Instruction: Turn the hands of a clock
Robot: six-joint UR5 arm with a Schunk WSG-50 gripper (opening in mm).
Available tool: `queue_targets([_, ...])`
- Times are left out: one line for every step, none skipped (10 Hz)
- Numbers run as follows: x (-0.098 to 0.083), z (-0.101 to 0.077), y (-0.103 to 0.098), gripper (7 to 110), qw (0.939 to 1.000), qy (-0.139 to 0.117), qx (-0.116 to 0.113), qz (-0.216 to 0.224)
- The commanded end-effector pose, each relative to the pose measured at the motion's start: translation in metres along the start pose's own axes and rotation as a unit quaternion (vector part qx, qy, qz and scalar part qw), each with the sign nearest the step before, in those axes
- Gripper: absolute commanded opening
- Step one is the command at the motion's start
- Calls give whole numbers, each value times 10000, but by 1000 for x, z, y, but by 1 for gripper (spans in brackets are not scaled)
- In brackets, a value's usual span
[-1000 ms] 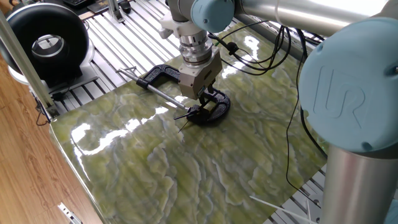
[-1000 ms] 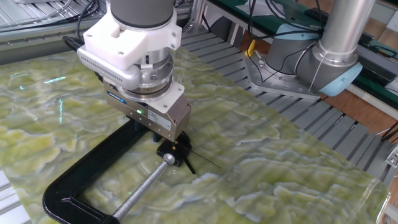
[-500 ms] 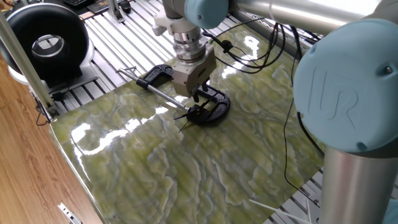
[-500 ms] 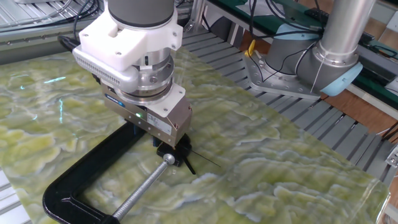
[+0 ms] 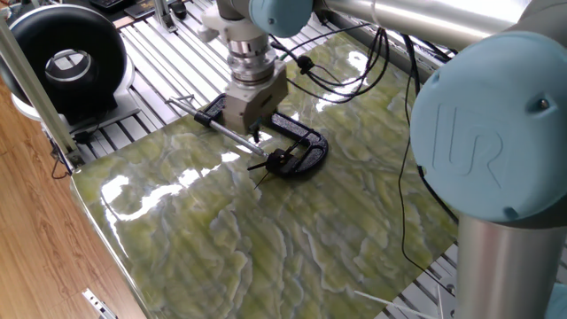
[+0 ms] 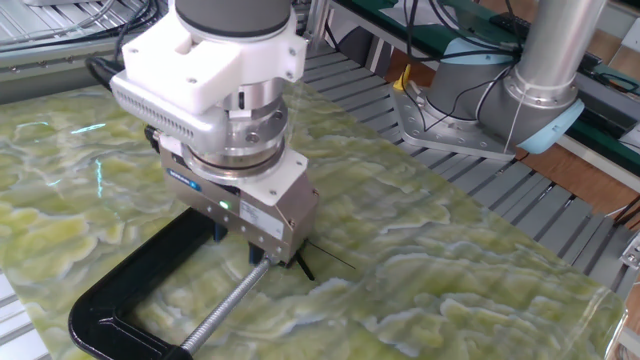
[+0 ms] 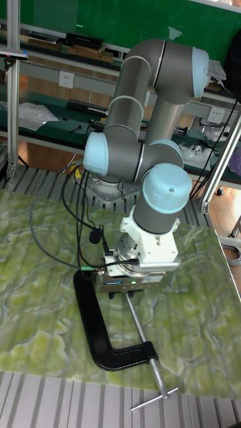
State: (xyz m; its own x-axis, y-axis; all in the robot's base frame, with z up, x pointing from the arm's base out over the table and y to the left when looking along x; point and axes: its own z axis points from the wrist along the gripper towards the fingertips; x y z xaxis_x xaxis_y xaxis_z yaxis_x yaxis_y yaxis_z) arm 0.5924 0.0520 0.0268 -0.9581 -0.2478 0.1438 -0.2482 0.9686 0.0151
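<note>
The clock's three thin black hands (image 5: 265, 166) lie on the green marbled mat, joined at a small black hub held in the jaw of a black C-clamp (image 5: 306, 147). In the other fixed view two of the hands (image 6: 322, 259) poke out to the right from behind the gripper housing (image 6: 268, 205), which hides the hub. My gripper (image 5: 254, 135) hangs a little left of and above the hub, over the clamp's steel screw rod (image 5: 226, 131). Its fingers are partly open with nothing between them, and they touch none of the hands. The tall fixed view shows only the clamp (image 7: 94, 321) below the wrist.
A round black device (image 5: 66, 62) stands at the back left on the slatted aluminium frame. Black cables (image 5: 390, 71) trail over the mat behind the arm. My own arm's base (image 6: 500, 100) sits beyond the mat. The mat's left edge (image 5: 106, 239) borders the wooden floor.
My gripper has moved away from the hub, leftward along the clamp towards the screw rod, and has risen slightly. The hands look unmoved.
</note>
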Motion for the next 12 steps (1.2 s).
queue_targets([-20,-15,30,44,9989,-300,-332,169])
queue_targets([-19,-21,34,44,9989,-259,-304,257])
queue_targets([-19,-26,39,44,9989,-231,-287,290])
queue_targets([-23,-29,45,22,9987,-285,-314,279])
queue_targets([-32,-32,49,22,9978,-454,-371,296])
queue_targets([-43,-34,50,22,9963,-672,-412,334])
queue_targets([-49,-37,47,22,9953,-832,-355,359])
queue_targets([-54,-41,47,22,9939,-957,-334,425])
queue_targets([-63,-44,42,22,9916,-1120,-247,595])
queue_targets([-63,-45,39,7,9910,-1133,-170,698])
queue_targets([-63,-48,40,7,9906,-1160,-188,697])
queue_targets([-65,-54,46,7,9900,-1199,-275,695])
